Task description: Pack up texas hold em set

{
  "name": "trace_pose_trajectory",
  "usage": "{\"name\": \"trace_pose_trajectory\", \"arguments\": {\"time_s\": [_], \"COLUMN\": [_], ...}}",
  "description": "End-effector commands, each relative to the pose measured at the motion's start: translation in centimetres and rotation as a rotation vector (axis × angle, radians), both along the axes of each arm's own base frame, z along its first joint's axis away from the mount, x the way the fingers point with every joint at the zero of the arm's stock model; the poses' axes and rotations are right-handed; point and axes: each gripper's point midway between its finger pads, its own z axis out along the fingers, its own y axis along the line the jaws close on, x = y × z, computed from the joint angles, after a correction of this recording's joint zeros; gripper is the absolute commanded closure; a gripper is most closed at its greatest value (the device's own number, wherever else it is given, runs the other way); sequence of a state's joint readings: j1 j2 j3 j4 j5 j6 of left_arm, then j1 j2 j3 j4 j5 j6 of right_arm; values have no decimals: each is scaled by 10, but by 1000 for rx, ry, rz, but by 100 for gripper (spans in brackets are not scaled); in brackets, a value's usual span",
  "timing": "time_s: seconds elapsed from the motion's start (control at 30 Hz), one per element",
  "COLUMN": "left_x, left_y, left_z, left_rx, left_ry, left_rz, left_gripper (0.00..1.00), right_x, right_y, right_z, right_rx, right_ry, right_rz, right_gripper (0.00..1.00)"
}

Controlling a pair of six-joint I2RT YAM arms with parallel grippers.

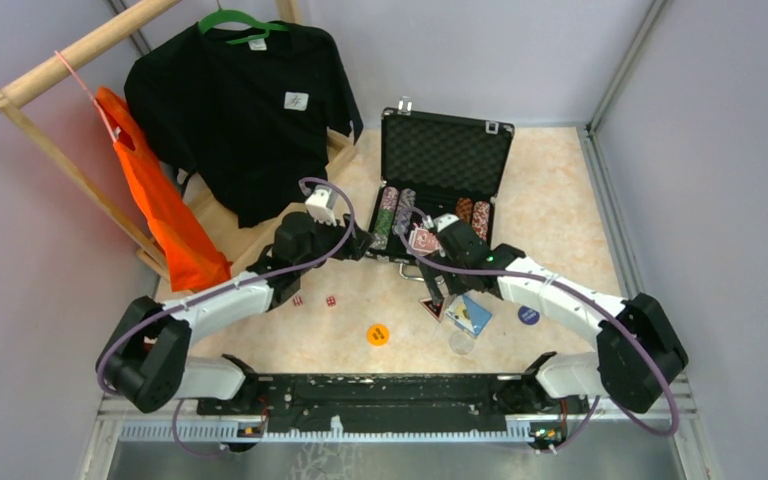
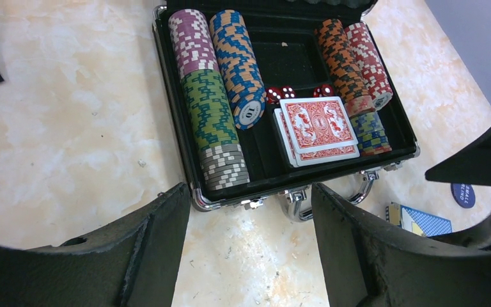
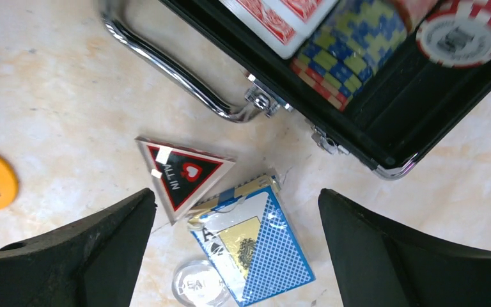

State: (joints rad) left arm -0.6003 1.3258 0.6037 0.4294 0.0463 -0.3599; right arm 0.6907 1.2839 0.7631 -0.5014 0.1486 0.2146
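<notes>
1. Case (image 1: 447,150) open at the table's 12 o'clock; chips (image 2: 211,115) and red cards (image 2: 316,128) slotted inside.
2. Triangular token (image 3: 182,176) and blue deck (image 3: 256,246) loose at its 6 o'clock, unpacked.
3. Right claw (image 3: 236,230) gapes empty above them, likely to collect; left claw (image 2: 249,249) open, empty.

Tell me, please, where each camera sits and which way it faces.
Top external: above and behind the bases, looking down on the open case; left arm and right arm show whole.
Left wrist: on the left arm, looking into the case at chips and red-backed cards; open left claw shows.
Right wrist: on the right arm, looking down at the triangular token and blue card pack; open right claw shows.
Shared: both wrist views show the case's handle.
</notes>
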Motion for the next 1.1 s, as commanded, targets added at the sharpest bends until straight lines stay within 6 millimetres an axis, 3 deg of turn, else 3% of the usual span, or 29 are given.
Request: {"name": "trace_pose_trajectory", "arguments": {"time_s": [0.0, 0.1, 0.4, 0.87, 1.07], "left_x": [5, 5, 7, 12, 12], "left_y": [0, 1, 3, 12, 12], "left_z": [25, 27, 26, 26, 25], "left_rx": [-10, -4, 5, 39, 41], "left_ry": [-71, -81, -92, -109, -106], "left_rz": [10, 9, 19, 59, 58], "left_gripper": [25, 25, 25, 25, 25], "right_x": [9, 10, -4, -35, -37], "right_y": [12, -3, 12, -15, -12], "right_z": [37, 31, 16, -1, -16], "right_rx": [-56, -194, -184, -365, -369], "right_ry": [-71, -56, 56, 366, 405], "right_rz": [176, 241, 426, 573, 582], "right_gripper": [1, 1, 1, 2, 2]}}
